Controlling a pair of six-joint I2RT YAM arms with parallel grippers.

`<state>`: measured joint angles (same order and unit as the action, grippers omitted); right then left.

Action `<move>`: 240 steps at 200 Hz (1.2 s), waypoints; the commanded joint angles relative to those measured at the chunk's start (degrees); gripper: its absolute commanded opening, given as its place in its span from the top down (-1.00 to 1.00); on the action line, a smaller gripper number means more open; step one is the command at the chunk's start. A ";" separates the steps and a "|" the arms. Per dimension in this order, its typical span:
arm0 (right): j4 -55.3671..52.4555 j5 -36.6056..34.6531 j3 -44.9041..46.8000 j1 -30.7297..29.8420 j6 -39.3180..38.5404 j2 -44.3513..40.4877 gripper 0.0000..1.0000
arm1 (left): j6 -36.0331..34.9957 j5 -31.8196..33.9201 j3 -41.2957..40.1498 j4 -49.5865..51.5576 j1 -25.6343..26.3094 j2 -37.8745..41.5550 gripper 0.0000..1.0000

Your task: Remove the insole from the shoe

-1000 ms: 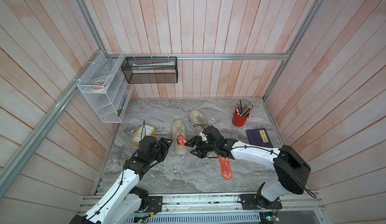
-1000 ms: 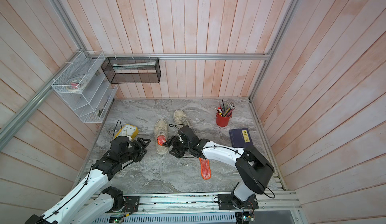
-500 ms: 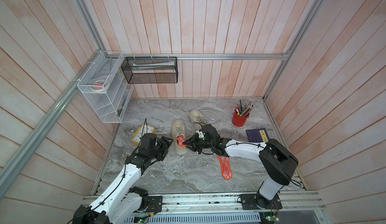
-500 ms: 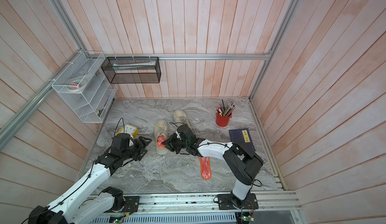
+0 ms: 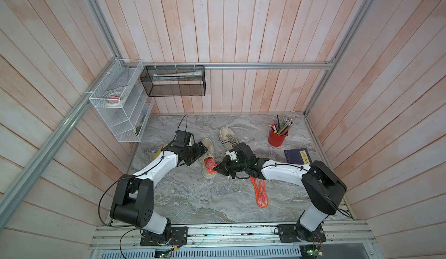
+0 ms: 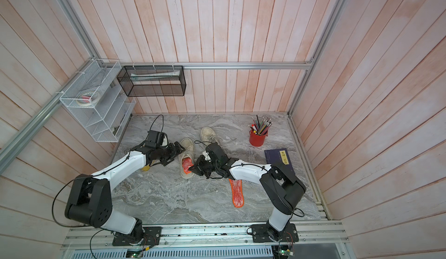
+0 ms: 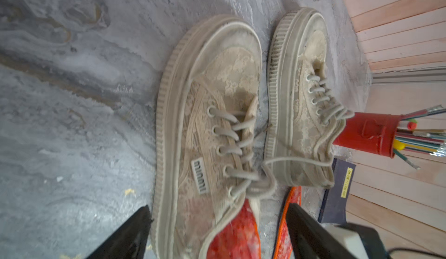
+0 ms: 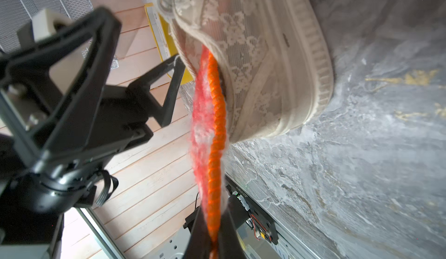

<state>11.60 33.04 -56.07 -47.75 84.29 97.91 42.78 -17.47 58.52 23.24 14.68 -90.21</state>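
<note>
Pulling slowly with the right gripper [image 8: 212, 228], clamped tight on the orange heel edge of the insole [image 8: 212, 125], draw straight back along the shoe [image 8: 265, 64] rather than upward, to avoid lifting or snagging. Mind the front of the insole, tucked inside the shoe just ahead of that grip. With the left gripper [image 7: 218, 209], spread wide at the shoe's front half and holding nothing, pin the shoe down.

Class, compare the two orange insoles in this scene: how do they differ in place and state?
The shoe insole sits partly inside the shoe; the loose insole lies fully out, flat on the table. The right gripper is shut on the shoe insole; no gripper holds the loose insole. Both are orange.
</note>
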 commanded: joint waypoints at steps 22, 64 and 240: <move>-9.18 4.80 -5.28 -0.14 -7.75 -0.90 1.00 | -9.88 4.90 9.32 2.21 -0.28 -11.06 -0.84; -12.60 6.32 -6.12 -0.15 -9.47 -1.98 1.00 | -9.86 5.76 14.11 0.55 -0.19 -18.73 -0.54; -30.89 -3.60 8.61 0.69 -4.51 -40.59 1.00 | 0.97 11.10 12.55 -6.20 0.04 -21.77 -0.14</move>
<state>-14.63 35.79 -53.49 -47.62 76.07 61.76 40.62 -8.93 72.07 19.84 14.68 -111.87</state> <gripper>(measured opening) 0.062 0.570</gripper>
